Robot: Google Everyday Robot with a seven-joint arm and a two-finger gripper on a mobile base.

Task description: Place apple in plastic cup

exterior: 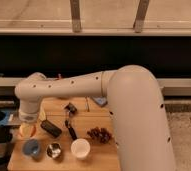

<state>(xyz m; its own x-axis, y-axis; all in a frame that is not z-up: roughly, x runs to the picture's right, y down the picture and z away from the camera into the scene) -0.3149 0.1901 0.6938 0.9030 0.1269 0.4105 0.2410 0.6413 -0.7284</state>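
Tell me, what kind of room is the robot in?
Probably an office or lab test corner: a wooden table stands on speckled floor beside a long window wall. The gripper is at the table's left edge, at the apple.
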